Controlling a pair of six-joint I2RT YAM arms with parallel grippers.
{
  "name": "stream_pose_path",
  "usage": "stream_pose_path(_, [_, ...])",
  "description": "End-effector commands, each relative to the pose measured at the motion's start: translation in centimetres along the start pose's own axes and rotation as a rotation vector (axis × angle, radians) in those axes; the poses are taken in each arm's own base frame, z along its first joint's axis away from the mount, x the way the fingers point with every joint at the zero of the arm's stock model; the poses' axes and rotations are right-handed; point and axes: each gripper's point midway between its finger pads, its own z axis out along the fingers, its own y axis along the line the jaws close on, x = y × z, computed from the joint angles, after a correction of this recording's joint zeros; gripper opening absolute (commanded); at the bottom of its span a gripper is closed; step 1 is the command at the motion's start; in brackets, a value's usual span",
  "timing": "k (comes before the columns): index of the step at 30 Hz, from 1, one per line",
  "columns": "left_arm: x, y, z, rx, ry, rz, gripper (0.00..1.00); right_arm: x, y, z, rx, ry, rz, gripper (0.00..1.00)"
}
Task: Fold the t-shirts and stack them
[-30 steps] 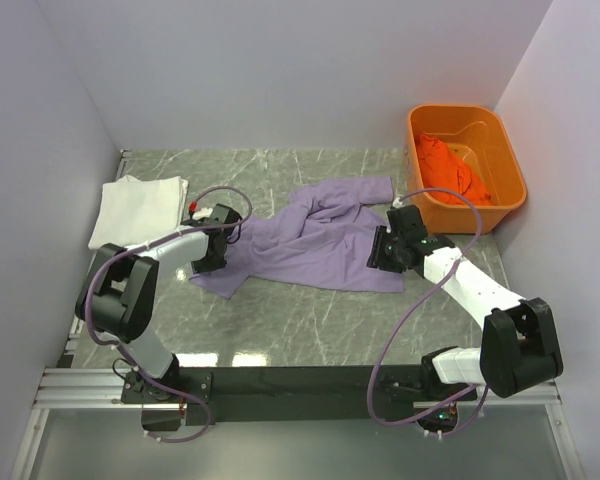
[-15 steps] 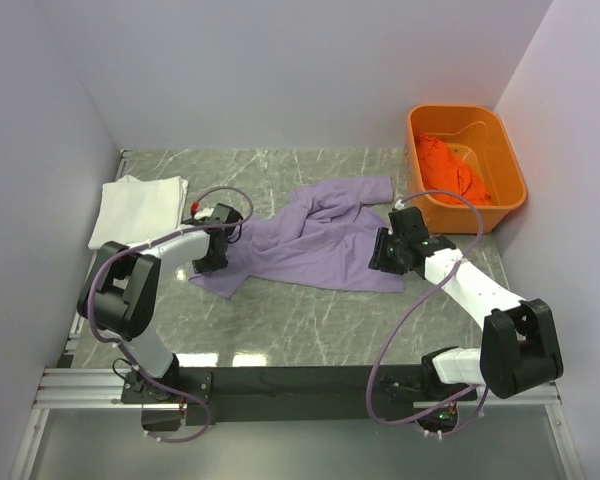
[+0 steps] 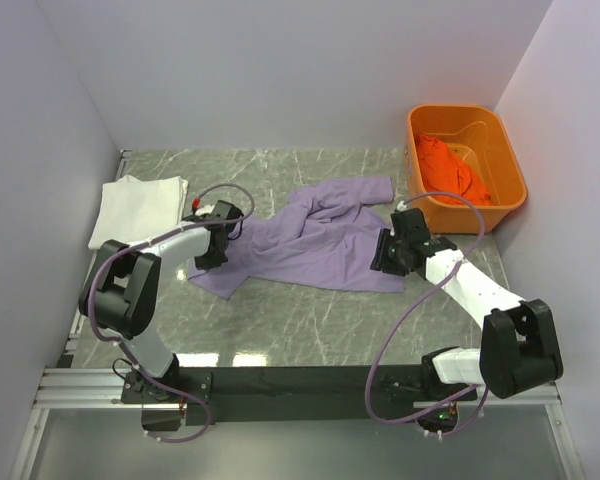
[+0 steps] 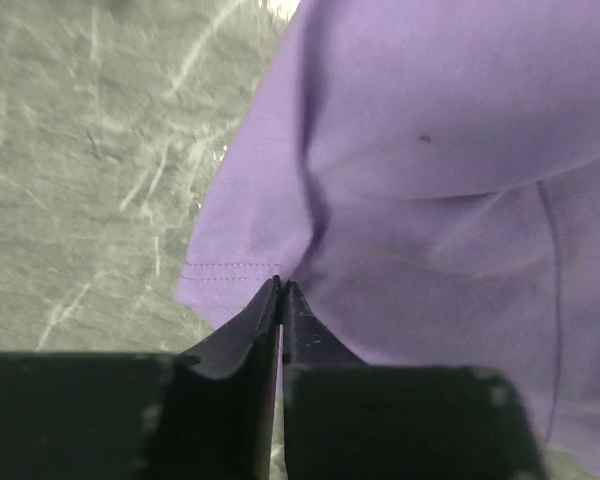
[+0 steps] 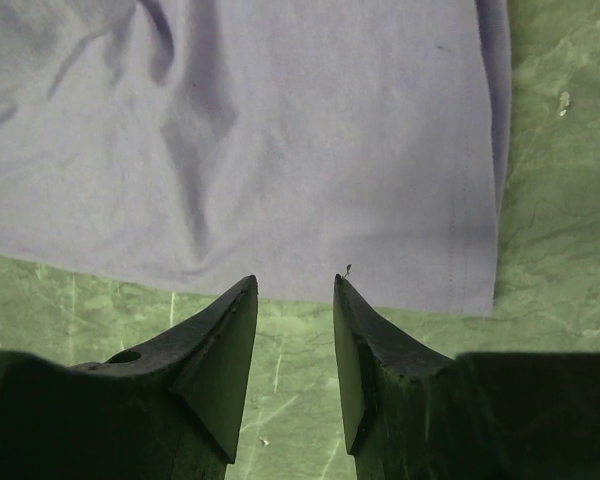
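Lavender t-shirt [image 3: 315, 245] lies crumpled mid-table between the arms. Left gripper [image 4: 281, 285] is pinched closed on a thin bit of its hem, so the cloth may slip free under a pull. Right gripper [image 5: 295, 285] stands open just short of the opposite hem, holding nothing, and a one-sided lift would likely drag and bunch the shirt. Pale walls [image 3: 280, 70] box in the grey marbled table [image 3: 310, 310]. An orange tub [image 3: 458, 109] holding the orange t-shirt [image 3: 445, 170] sits far right, and a folded white t-shirt [image 3: 140, 205] far left.
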Motion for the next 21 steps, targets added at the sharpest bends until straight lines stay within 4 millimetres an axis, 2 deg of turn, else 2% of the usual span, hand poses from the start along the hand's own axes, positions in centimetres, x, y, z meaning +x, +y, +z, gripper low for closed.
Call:
stream_pose_path(1, [-3.1, 0.5, -2.0, -0.003, -0.077, -0.011, 0.05, -1.2, -0.4, -0.7, 0.002, -0.058, 0.008, 0.43])
stream_pose_path(3, [-3.8, 0.8, -2.5, 0.008, -0.086, -0.016, 0.01, -1.1, -1.0, -0.6, 0.024, -0.056, 0.028, 0.43])
stream_pose_path(8, [-5.0, 1.8, -3.1, 0.033, -0.107, -0.047, 0.01, -0.7, -2.5, -0.3, 0.071, -0.040, 0.082, 0.44])
stream_pose_path(11, [-5.6, 2.3, -3.1, 0.045, -0.122, -0.065, 0.01, -0.5, -4.5, 0.1, 0.159, -0.030, 0.127, 0.46])
stream_pose_path(12, [-5.4, 2.4, -2.9, 0.048, -0.117, -0.066, 0.01, -0.4, -5.1, 0.1, 0.191, -0.030, 0.139, 0.55])
stream_pose_path(15, [-5.4, 2.4, -2.7, 0.065, -0.124, -0.071, 0.01, 0.1, -6.1, 0.4, 0.240, -0.006, 0.151, 0.62])
stream_pose_path(21, [-5.3, 2.7, -2.5, 0.076, -0.123, -0.057, 0.01, 1.1, -7.1, 1.1, 0.287, 0.058, 0.162, 0.60])
